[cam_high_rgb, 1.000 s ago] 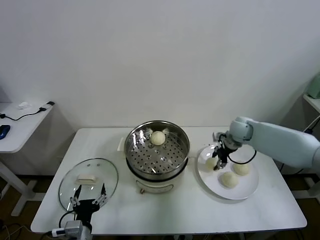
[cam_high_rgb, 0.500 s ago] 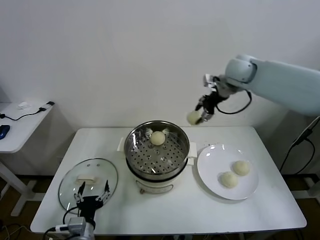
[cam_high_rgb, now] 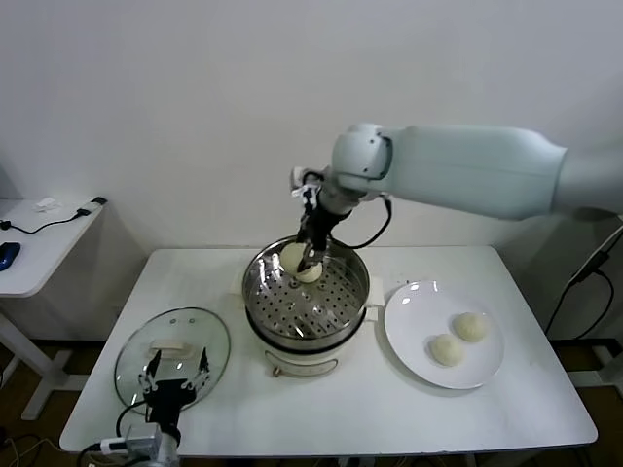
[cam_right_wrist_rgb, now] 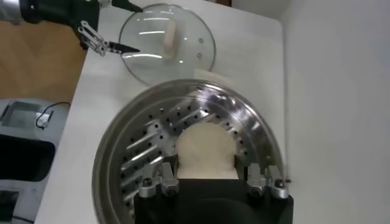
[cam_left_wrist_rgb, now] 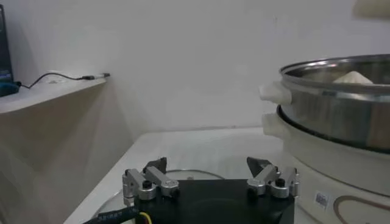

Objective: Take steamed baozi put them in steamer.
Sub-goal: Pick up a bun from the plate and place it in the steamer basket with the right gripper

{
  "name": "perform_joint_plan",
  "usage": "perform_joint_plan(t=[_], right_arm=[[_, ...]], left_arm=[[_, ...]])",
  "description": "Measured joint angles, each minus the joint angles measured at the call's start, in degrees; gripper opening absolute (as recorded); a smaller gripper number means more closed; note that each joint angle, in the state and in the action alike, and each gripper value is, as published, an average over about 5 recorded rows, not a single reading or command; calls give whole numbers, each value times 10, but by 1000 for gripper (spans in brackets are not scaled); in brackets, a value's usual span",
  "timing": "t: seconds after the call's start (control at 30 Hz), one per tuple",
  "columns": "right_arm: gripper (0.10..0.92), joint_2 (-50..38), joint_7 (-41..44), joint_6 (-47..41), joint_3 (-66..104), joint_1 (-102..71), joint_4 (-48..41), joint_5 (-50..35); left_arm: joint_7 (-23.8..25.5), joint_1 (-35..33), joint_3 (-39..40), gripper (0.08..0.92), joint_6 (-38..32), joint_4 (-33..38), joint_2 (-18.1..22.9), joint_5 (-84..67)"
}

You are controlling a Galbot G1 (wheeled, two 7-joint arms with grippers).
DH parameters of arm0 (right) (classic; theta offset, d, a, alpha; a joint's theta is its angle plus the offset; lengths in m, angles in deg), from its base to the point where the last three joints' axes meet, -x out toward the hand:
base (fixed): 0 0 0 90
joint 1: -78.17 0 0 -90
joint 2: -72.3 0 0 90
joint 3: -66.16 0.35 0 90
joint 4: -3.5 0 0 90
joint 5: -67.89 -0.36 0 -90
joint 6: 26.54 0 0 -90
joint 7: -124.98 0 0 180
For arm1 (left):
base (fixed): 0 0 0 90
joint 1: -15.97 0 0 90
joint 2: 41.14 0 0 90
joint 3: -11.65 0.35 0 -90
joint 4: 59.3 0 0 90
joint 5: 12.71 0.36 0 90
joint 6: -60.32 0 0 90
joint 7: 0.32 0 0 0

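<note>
My right gripper [cam_high_rgb: 308, 257] hangs over the back of the steamer [cam_high_rgb: 355, 292], shut on a cream-white baozi [cam_high_rgb: 291, 258]. The right wrist view shows that baozi [cam_right_wrist_rgb: 205, 149] pinched in the right gripper [cam_right_wrist_rgb: 207, 173], above the perforated steel floor [cam_right_wrist_rgb: 146, 152]. A second baozi [cam_high_rgb: 311, 275] lies in the steamer just beside it, partly hidden by the fingers. Two more baozi [cam_high_rgb: 471, 326] [cam_high_rgb: 447, 349] rest on the white plate [cam_high_rgb: 407, 336] to the right. My left gripper [cam_high_rgb: 176, 374] is parked open at the table's front left, with nothing between its fingers [cam_left_wrist_rgb: 155, 165].
The glass lid [cam_high_rgb: 146, 355] with a cream handle lies flat on the table left of the steamer, under the left gripper. The steamer sits on a cream pot base [cam_high_rgb: 304, 365]. A side desk [cam_high_rgb: 39, 243] with cables stands at far left.
The right arm lifted a baozi off the plate, swung left across the table and came down over the steamer. The plate now holds two baozi. The left arm barely moved.
</note>
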Motion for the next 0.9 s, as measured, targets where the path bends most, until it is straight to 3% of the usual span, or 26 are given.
perform_joint_plan(t=[0.5,0.6,0.77,0.9], right_arm=[[620,83,-39,-12,5,-112,-100,27],[651,94,-43,-10,7,-126,-117,33],[778,102,-43,-5,11,-137,-133,42],[818,98,-32,8,9,-131,-134,50]], left_arm=[[0,2,-2,823,1,-1,3,0],[0,5,-2,823,1,-3,4,-1],[-1,7,-2,823,2,-5,5,-1],[-1,7,-2,823,2,-5,6,-1]])
